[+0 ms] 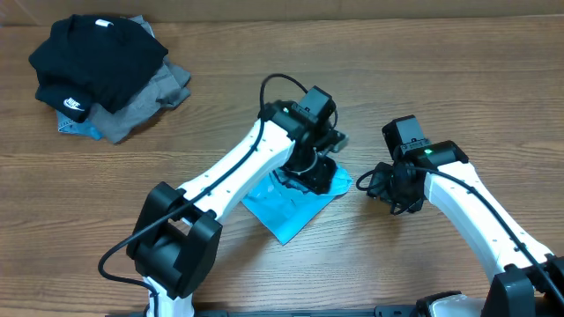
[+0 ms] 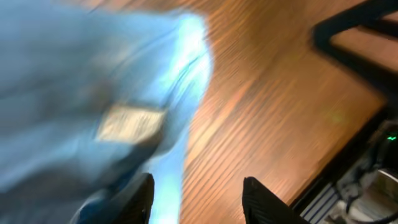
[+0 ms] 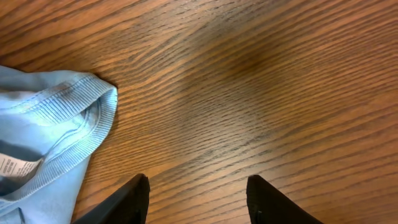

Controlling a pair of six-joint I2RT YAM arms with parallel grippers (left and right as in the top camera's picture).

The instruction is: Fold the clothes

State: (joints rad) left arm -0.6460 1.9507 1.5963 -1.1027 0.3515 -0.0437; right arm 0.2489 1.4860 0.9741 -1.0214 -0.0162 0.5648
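The light sky-blue t-shirt (image 1: 291, 204) lies folded into a small bundle at the middle of the table. My left gripper (image 1: 310, 172) hovers over its right part, open and empty. In the blurred left wrist view the shirt (image 2: 74, 93) fills the left side, with a white label on it, and the gripper fingers (image 2: 198, 199) straddle its edge. My right gripper (image 1: 388, 189) is open and empty just right of the shirt. In the right wrist view the shirt's ribbed collar (image 3: 56, 137) lies left of the open fingers (image 3: 198, 202), over bare wood.
A pile with a black garment with a white logo (image 1: 92, 62) on a grey garment (image 1: 145, 106) sits at the back left. A bit of blue cloth (image 1: 75, 130) peeks out under it. The wooden table (image 1: 441, 79) shows around the arms.
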